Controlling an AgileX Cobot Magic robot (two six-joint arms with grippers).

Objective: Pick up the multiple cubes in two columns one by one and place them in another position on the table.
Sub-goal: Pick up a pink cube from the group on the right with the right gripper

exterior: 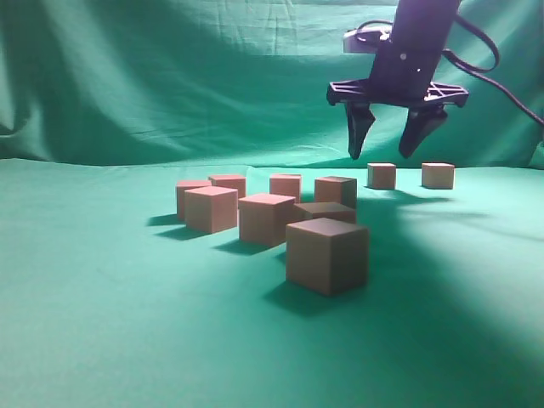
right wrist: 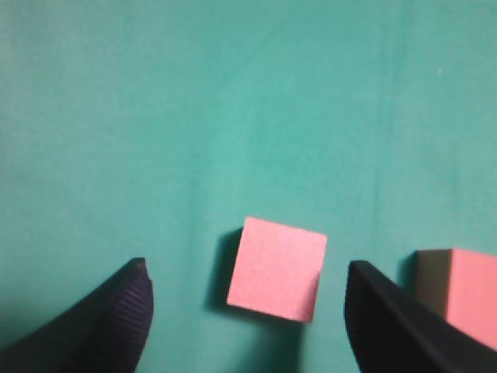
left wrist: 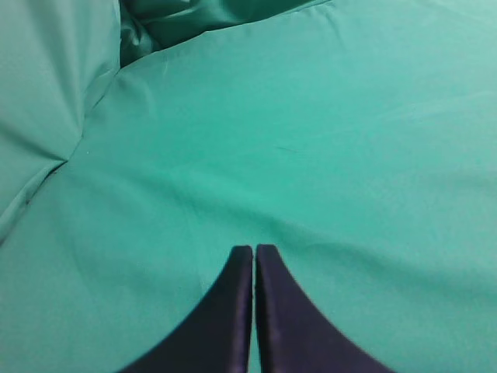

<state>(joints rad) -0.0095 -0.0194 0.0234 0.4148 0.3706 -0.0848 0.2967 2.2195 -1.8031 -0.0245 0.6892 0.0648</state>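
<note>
Exterior: low, table-height, facing backdrop point(exterior: 170, 85), close. Right wrist looks straight down; shares far cube point(exterior: 382, 175) point(right wrist: 276, 269). Left wrist: cloth only.

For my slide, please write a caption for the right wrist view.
Open right gripper above a pink cube on the green table.

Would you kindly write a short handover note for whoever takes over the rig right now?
Right tool: open, empty, hovering above the table, with one cube on the cloth below its tips.
Left tool: shut, empty, over bare cloth.
Cubes: a cluster of eight at centre; two apart at the back right, one and another.
Which are already moved cannot be told.
Left: grasp the cube under the right tool, continue one by one.
</note>
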